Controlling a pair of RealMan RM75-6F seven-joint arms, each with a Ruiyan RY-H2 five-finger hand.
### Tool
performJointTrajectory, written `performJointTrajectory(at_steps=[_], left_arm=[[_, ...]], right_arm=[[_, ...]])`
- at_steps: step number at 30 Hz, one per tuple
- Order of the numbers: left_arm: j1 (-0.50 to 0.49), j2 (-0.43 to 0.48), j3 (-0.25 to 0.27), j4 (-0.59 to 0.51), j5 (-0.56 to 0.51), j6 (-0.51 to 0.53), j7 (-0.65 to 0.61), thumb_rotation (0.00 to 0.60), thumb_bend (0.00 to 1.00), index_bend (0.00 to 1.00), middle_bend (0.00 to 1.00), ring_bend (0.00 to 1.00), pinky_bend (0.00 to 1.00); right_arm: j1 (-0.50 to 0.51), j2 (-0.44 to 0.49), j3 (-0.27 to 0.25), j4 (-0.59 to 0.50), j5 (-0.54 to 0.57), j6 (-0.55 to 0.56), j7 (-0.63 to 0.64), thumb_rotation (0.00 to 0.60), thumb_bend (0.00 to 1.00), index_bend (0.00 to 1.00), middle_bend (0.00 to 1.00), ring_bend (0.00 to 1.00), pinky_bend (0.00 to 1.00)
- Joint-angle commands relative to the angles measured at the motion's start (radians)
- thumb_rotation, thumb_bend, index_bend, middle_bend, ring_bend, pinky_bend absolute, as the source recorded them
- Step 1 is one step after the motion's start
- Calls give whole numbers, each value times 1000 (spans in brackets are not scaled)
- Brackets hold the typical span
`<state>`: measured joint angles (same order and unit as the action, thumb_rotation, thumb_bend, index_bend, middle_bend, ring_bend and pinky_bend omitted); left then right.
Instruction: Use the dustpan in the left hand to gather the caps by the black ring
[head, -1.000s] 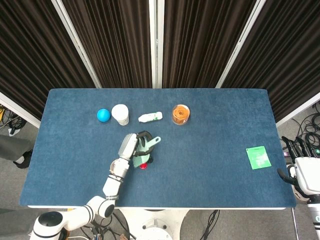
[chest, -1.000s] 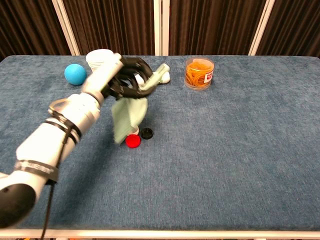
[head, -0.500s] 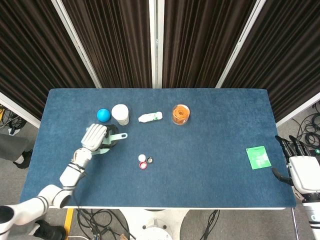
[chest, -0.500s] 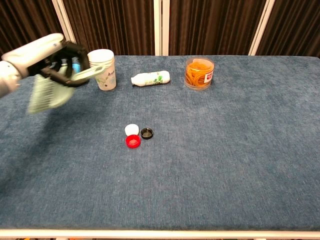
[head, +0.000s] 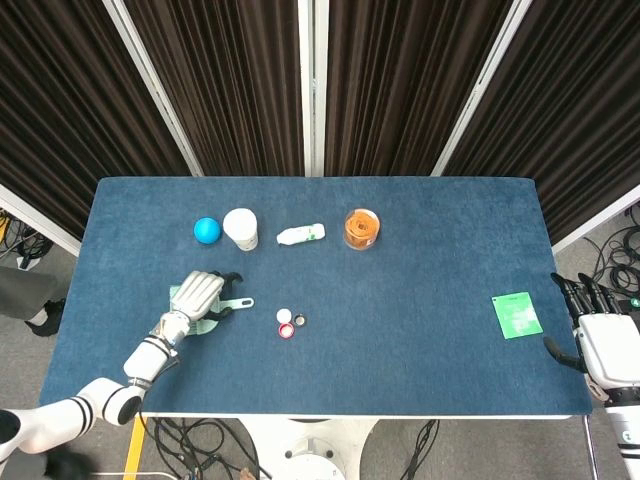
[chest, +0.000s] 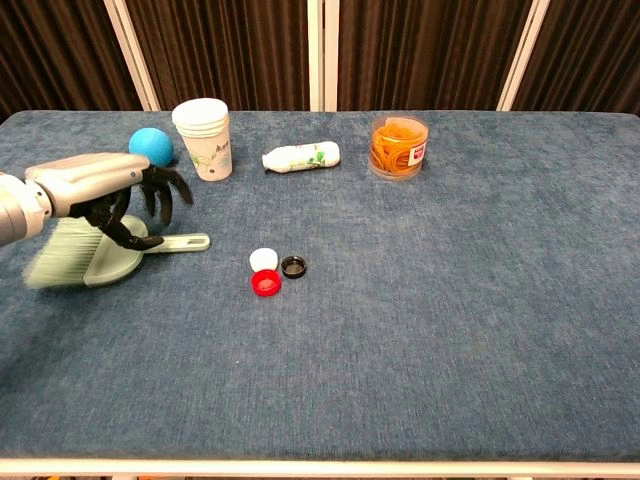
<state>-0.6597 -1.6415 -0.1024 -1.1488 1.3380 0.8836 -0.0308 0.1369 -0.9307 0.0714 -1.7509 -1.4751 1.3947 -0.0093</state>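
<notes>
A white cap (chest: 264, 259), a red cap (chest: 266, 283) and the black ring (chest: 293, 266) lie close together near the table's middle. The pale green dustpan (chest: 112, 260) lies flat on the blue table (chest: 450, 330) to their left. Its handle (chest: 185, 241) points right toward the caps and is free. My left hand (chest: 105, 190) hovers over the pan with its fingers (chest: 160, 196) spread and hanging down; in the head view this left hand (head: 197, 294) covers most of the pan. My right hand (head: 603, 338) hangs off the table's right edge, holding nothing, with its fingers apart.
Along the back stand a blue ball (head: 207, 231), a paper cup (head: 241, 228), a white bottle (head: 301, 235) on its side and a jar of orange rubber bands (head: 361, 229). A green card (head: 517, 314) lies near the right edge.
My left hand carried the dustpan from the caps off to the left, came down, and its fingers opened off the handle. The dustpan now lies on the table. The caps stayed grouped.
</notes>
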Motion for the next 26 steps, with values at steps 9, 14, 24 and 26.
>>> performJointTrajectory(at_steps=[9, 14, 24, 26], left_arm=[[135, 207, -34, -130, -36, 217, 12, 600, 237, 144, 255, 208, 340], [260, 310, -10, -165, -70, 345, 40, 600, 237, 155, 256, 208, 304], [486, 416, 65, -302, -37, 615, 94, 600, 237, 170, 255, 208, 294], [515, 431, 79, -340, -29, 640, 104, 600, 236, 170, 255, 208, 294]], right_arm=[[32, -34, 12, 71, -1, -39, 78, 600, 166, 29, 133, 1, 105], [51, -55, 3, 132, -45, -54, 151, 600, 200, 29, 128, 0, 95], [21, -122, -9, 160, -82, 31, 114, 600, 174, 29, 138, 0, 95], [11, -133, -14, 155, -91, 51, 103, 600, 171, 29, 140, 0, 94]])
